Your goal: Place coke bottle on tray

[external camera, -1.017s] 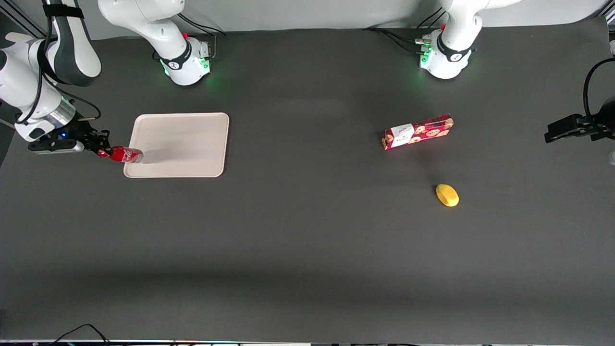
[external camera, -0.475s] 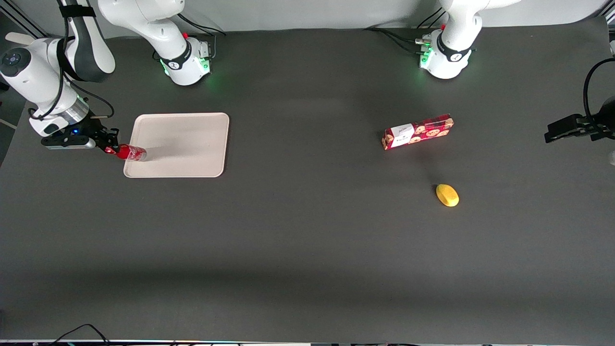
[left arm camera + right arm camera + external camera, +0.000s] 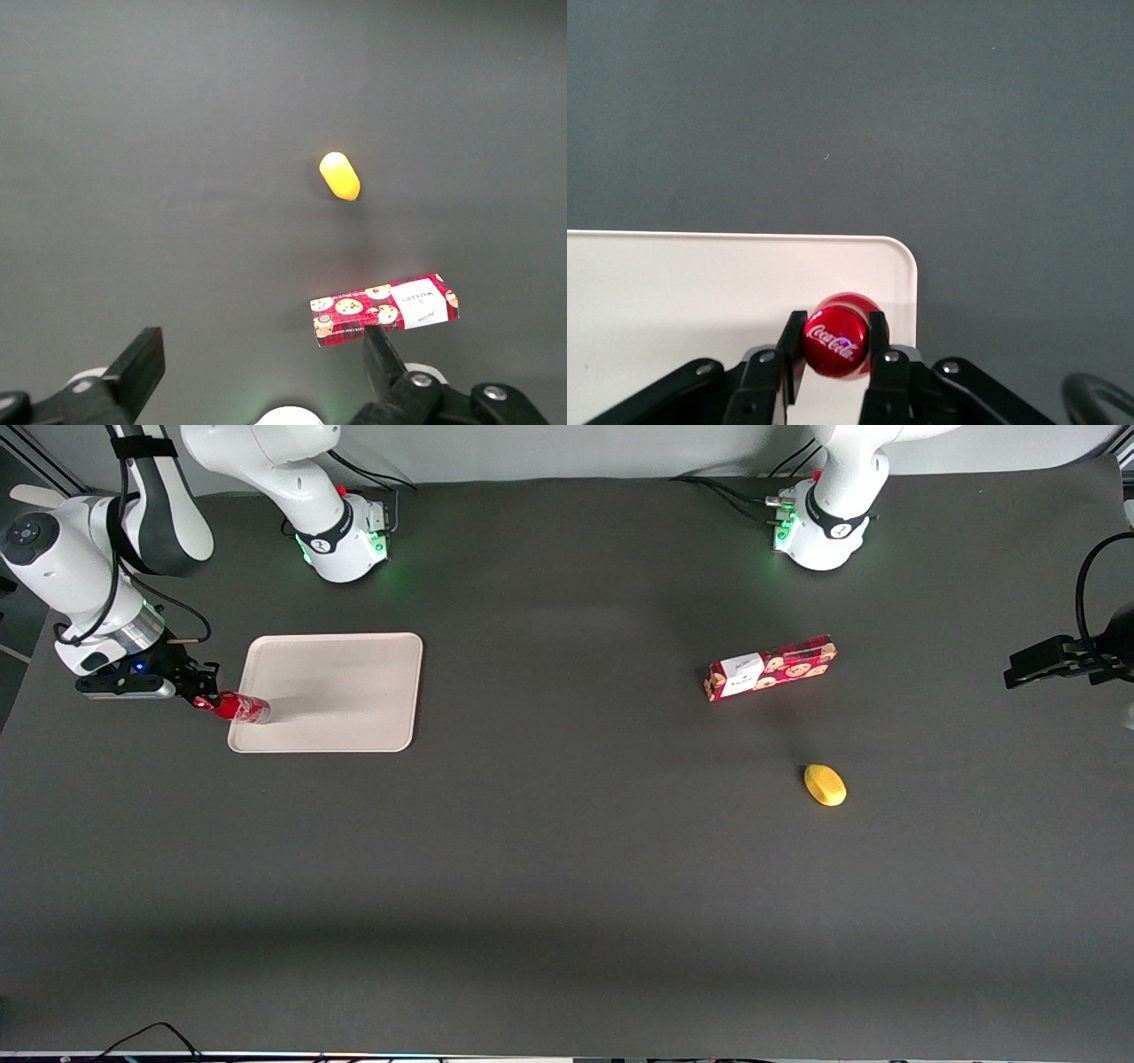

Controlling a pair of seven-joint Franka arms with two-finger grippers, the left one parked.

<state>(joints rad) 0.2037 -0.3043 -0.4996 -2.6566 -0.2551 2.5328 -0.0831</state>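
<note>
A big dark grey table [image 3: 567,868] holds a beige tray [image 3: 345,682] near the working arm's end. A red cookie box [image 3: 771,668] and a little yellow thing [image 3: 825,785] lie toward the parked arm's end.

The gripper [image 3: 205,695] hangs at the tray's edge.

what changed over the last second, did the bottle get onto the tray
The gripper, shut on the coke bottle, carried it toward the parked arm's end of the table, over the corner of the tray on the working arm's side. Most of that came early; over the last half second it barely moved. The grip has not been released. The tray, cookie box and yellow object stayed put.
</note>
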